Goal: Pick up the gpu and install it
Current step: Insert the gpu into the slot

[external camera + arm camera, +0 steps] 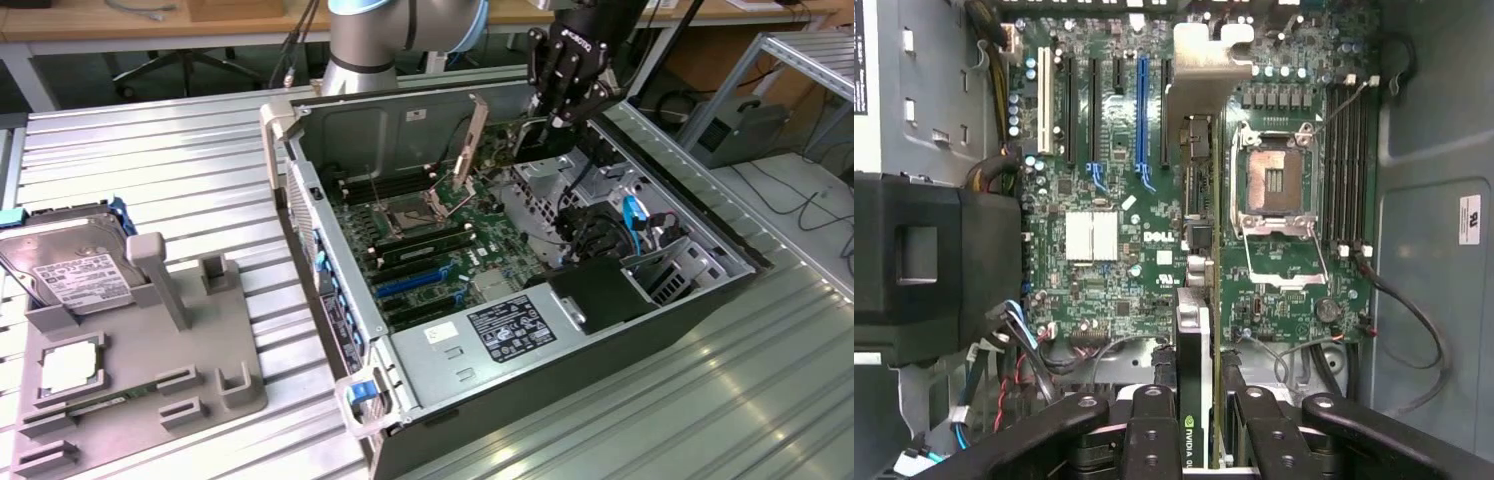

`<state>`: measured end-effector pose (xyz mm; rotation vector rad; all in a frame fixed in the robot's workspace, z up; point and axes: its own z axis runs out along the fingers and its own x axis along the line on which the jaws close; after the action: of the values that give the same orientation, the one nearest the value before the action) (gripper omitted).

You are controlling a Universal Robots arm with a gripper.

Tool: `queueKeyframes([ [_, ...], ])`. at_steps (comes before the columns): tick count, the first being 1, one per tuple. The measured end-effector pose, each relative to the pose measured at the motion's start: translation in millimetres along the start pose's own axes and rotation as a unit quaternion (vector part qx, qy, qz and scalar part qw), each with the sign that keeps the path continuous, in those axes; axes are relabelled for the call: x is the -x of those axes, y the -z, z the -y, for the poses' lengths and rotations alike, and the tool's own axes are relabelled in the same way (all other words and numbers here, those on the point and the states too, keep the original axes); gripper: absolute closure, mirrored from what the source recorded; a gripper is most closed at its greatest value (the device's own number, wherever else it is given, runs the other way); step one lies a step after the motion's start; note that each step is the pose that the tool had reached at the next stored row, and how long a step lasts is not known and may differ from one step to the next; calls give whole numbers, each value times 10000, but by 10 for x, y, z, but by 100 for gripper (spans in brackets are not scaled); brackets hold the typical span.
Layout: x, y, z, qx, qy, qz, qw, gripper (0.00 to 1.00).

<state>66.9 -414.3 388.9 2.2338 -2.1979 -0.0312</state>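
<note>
- The claw [558, 112] is clamped on the gpu [521, 140], its fingers pressing the card's two flat faces near one end. The card hangs on edge under the claw, inside the open computer case [291, 170], above the motherboard [1124, 290] and not yet seated.
- The silver bracket [1204, 60] sits at the end of the card farthest from the claw, so most of the card reaches out unsupported. A firm push down could make it pivot or slip in the grip.
- The expansion slots [1142, 110] lie below the claw and off to one side of the card's far end. The card's lower edge seems to hang over the strip between those slots and the CPU socket [1277, 185], not over a slot. Lowered from here, the connector edge would likely land on bare board parts.
- The socket stands open with its frame lifted, just beside the card's line under the claw. A sideways drift could scrape the exposed contacts.
- If the card goes down tilted, the bracket could catch on the case wall ahead of the claw.
- Loose cables [1404, 310] run close beside the claw, and a finger could snag one.
- The case lies on a ribbed metal surface [174, 170]. I cannot tell whether it is fastened; if not, a hard push could shift it.
</note>
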Motion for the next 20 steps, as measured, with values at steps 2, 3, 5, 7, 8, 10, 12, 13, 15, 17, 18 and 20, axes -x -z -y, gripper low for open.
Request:
queueKeyframes([
  [2,0,0,0,-3,1,0,10000,73],
  [3,0,0,-3,-3,0,0,10000,73],
  [5,1,1,-18,-11,0,-1,10000,73],
  [7,4,-1,-44,-32,0,0,10000,73],
  [8,5,0,-56,-44,0,-2,10000,73],
  [10,5,0,-58,-48,0,-1,10000,73],
  [12,7,0,-67,-48,-1,-2,10000,73],
  [13,7,0,-80,-48,-8,-2,10000,73],
  [15,7,-1,-108,-49,-25,-1,10000,73],
  [17,8,-2,-139,-49,-43,-1,10000,73],
  [18,8,-2,-154,-49,-55,-1,10000,73],
  [20,8,-3,-188,-49,-75,0,10000,73],
])
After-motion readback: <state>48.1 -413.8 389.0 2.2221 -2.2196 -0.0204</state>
